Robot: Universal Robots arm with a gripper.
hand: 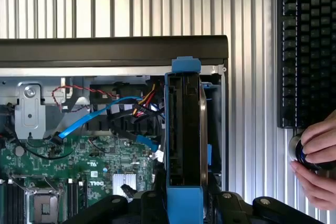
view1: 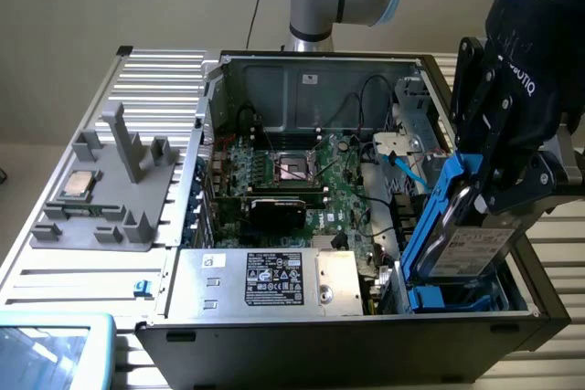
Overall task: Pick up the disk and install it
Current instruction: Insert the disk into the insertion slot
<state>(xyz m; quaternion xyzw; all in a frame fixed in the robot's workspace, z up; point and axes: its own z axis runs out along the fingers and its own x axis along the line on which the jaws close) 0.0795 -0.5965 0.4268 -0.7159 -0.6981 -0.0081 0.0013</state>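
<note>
Disk (view1: 468,248) stands on edge, clamped in the gripper (view1: 494,191), with its lower end down in the corner bay of the PC case (view1: 320,349). Gripper body hides its top and half the label, so can't tell if it's seated.

In the exterior view's upper right the tool (view1: 498,194) is cut off by the frame edge and covers the top of the disk (view1: 430,221), whose label print (view1: 471,246) is too small to read.
</note>
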